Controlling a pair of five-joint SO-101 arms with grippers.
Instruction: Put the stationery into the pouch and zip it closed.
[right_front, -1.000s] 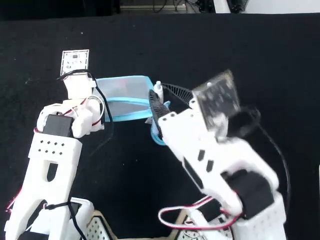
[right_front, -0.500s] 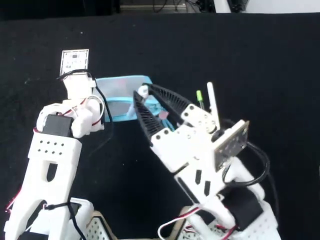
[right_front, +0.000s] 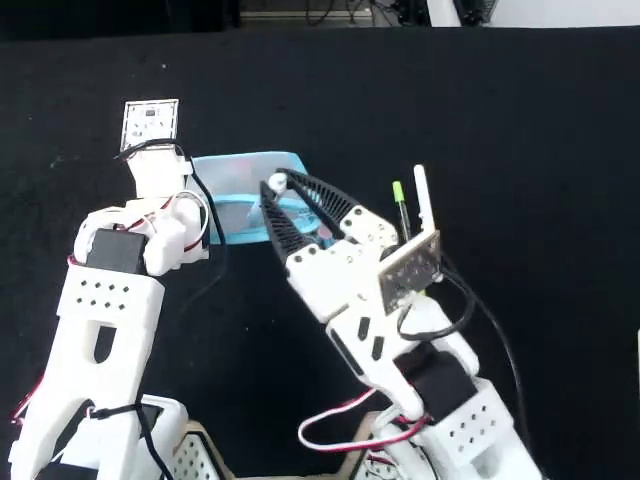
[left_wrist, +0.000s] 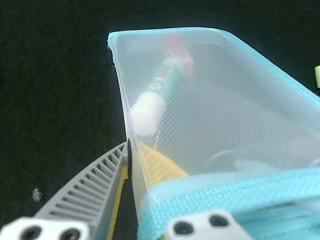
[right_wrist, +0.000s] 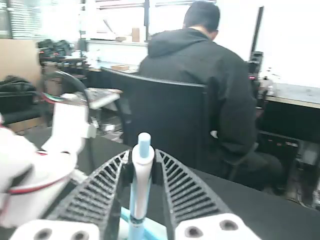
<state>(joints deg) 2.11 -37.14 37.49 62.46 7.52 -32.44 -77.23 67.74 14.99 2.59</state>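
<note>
A translucent pouch (right_front: 245, 180) with a light-blue zipper edge lies at the back left of the black table. My left gripper (right_front: 203, 222) is shut on its left end; in the left wrist view the pouch (left_wrist: 210, 115) holds a white piece (left_wrist: 146, 114) and a red-green pen (left_wrist: 172, 65), with the gripper (left_wrist: 131, 156) pinching its wall. My right gripper (right_front: 274, 193) is shut on a white pen with a light-blue end (right_wrist: 142, 172), held upright over the pouch's right end. A green marker (right_front: 399, 196) and a white pen (right_front: 422, 193) lie on the table to the right.
A small white card (right_front: 150, 120) is mounted on the left arm's wrist. The right arm's body (right_front: 380, 300) stretches across the table's middle. The left arm (right_wrist: 65, 130) stands close beside the right gripper in the right wrist view. Bare black cloth (right_front: 540, 150) spreads to the right.
The right gripper, with the pen in it, has swung left from the pouch's right end to over the pouch. Its wrist has turned, uncovering the green marker and white pen. The left arm has kept still.
</note>
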